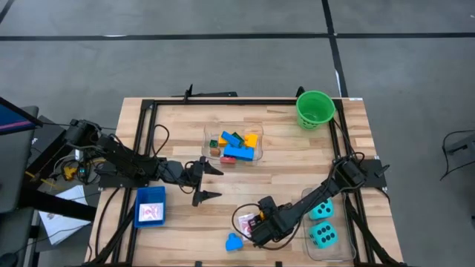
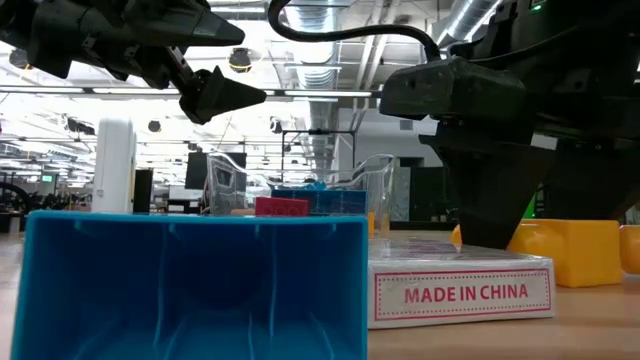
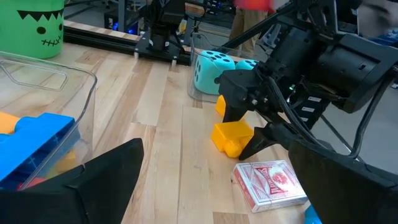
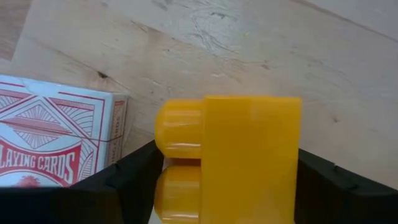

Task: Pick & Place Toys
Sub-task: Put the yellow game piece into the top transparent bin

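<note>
A yellow brick (image 4: 249, 155) lies on the wooden table near its front edge, beside a red-and-white pack of playing cards (image 4: 50, 143). My right gripper (image 4: 227, 158) stands over the brick, pointing steeply down, and its fingers are closed on the brick's two ends. In the left wrist view the brick (image 3: 231, 135) and the pack (image 3: 270, 183) show below the right gripper (image 3: 244, 127). A blue toy (image 1: 234, 242) rests by the front edge. My left gripper (image 1: 208, 183) hangs open above the table left of centre, holding nothing. My right gripper pinches the yellow brick between its two fingers, one against the studded end (image 4: 168, 134) and the other against the opposite flat end (image 4: 292, 155). The fingers come from above, pointing steeply down. The brick lies flat on the table (image 3: 231, 135).
A clear tub (image 1: 210, 132) with several coloured bricks stands at centre. A green bucket (image 1: 315, 109) is at the far right. A clear tub (image 1: 338, 252) with two teal dice sits at the near right. A blue tray (image 1: 151, 194) holding a card lies at the left. Black frame rails edge the table.
</note>
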You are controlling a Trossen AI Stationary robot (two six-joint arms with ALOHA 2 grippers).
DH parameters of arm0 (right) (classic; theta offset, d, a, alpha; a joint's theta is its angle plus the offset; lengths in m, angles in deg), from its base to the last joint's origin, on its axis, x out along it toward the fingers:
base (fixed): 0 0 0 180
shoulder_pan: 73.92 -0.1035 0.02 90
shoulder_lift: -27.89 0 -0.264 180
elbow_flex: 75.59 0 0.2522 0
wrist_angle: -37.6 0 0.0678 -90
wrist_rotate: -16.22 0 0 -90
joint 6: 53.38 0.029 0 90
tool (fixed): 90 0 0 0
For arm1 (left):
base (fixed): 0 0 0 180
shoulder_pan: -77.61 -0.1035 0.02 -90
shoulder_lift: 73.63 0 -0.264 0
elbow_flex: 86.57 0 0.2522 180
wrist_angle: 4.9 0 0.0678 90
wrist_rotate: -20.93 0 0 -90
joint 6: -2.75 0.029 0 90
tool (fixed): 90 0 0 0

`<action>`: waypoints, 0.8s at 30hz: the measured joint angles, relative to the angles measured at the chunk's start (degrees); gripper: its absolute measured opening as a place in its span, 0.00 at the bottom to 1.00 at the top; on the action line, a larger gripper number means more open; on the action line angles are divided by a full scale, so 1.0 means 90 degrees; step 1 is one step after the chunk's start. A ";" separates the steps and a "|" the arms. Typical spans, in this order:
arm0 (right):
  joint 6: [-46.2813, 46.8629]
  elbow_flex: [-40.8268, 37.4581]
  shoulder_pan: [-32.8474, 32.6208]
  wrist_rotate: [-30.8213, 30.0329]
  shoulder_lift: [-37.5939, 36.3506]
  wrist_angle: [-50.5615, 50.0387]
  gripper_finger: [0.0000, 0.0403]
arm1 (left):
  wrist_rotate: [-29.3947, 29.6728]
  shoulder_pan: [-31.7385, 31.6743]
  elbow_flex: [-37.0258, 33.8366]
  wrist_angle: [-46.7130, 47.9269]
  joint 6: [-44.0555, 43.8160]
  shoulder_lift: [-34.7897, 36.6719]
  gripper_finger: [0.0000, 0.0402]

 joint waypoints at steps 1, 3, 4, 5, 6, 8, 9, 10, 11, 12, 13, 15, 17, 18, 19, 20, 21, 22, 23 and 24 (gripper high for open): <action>0.0000 0.0002 -0.0001 0.0000 -0.0002 0.0005 0.67 | 0.0001 0.0000 0.0000 0.0000 0.0000 0.0000 0.99; -0.0007 0.0002 -0.0001 0.0000 -0.0002 0.0010 0.65 | 0.0000 0.0000 0.0000 0.0000 0.0000 0.0000 0.99; -0.0008 0.0002 -0.0001 -0.0001 -0.0002 0.0010 0.65 | 0.0000 0.0000 0.0000 0.0000 0.0000 0.0000 0.99; -0.0014 0.0002 -0.0001 -0.0001 -0.0002 0.0012 0.65 | 0.0000 0.0000 0.0000 0.0000 0.0000 0.0000 0.99; -0.0019 0.0002 -0.0001 -0.0002 -0.0002 0.0013 0.65 | 0.0000 0.0000 0.0000 0.0000 -0.0001 0.0000 0.99; -0.0022 0.0002 -0.0001 -0.0002 -0.0002 0.0013 0.65 | 0.0000 0.0000 0.0000 0.0000 0.0000 0.0000 0.99; -0.0022 0.0002 -0.0001 -0.0003 -0.0002 0.0015 0.65 | -0.0003 0.0000 0.0000 0.0000 -0.0002 0.0000 0.99; -0.0022 0.0002 -0.0001 -0.0005 -0.0003 0.0015 0.65 | -0.0003 0.0000 0.0000 0.0000 0.0000 0.0000 0.99; -0.0023 0.0002 -0.0001 -0.0007 -0.0016 0.0014 0.65 | -0.0003 0.0000 0.0000 0.0000 0.0000 0.0000 0.99; -0.0028 0.0002 -0.0001 -0.0011 -0.0028 0.0011 0.65 | -0.0003 0.0000 0.0000 0.0000 -0.0001 0.0000 0.99; -0.0042 0.0000 -0.0001 -0.0017 -0.0040 0.0010 0.65 | -0.0003 0.0000 0.0000 0.0000 0.0000 0.0000 0.99; -0.0063 -0.0016 -0.0001 -0.0106 -0.0098 0.0006 0.65 | -0.0003 0.0000 0.0000 0.0000 0.0000 0.0000 0.99; -0.0071 -0.0022 0.0007 -0.0261 -0.0177 0.0003 0.65 | -0.0005 0.0000 0.0000 -0.0002 0.0000 0.0000 0.99; -0.0088 -0.0022 0.0016 -0.0376 -0.0249 -0.0074 0.65 | -0.0005 0.0000 -0.0001 0.0000 0.0000 0.0000 0.99; -0.0139 -0.0022 0.0023 -0.0475 -0.0327 -0.0125 0.65 | -0.0005 0.0000 -0.0002 0.0000 0.0000 0.0000 0.99; -0.0183 -0.0011 0.0030 -0.0590 -0.0391 -0.0132 0.65 | -0.0005 0.0000 -0.0002 -0.0001 -0.0001 0.0000 0.99; -0.0221 -0.0009 0.0046 -0.0703 -0.0443 -0.0154 0.65 | -0.0007 0.0000 -0.0002 0.0000 -0.0002 0.0000 0.99; -0.0248 -0.0010 0.0057 -0.0818 -0.0481 -0.0200 0.65 | -0.0007 0.0000 -0.0002 -0.0002 -0.0004 0.0000 0.99; -0.0301 -0.0010 0.0077 -0.0900 -0.0508 -0.0250 0.65 | -0.0008 0.0000 -0.0002 -0.0001 -0.0009 0.0000 0.99; -0.0365 -0.0010 0.0096 -0.0960 -0.0547 -0.0251 0.65 | -0.0008 0.0000 -0.0002 -0.0001 -0.0015 0.0000 0.99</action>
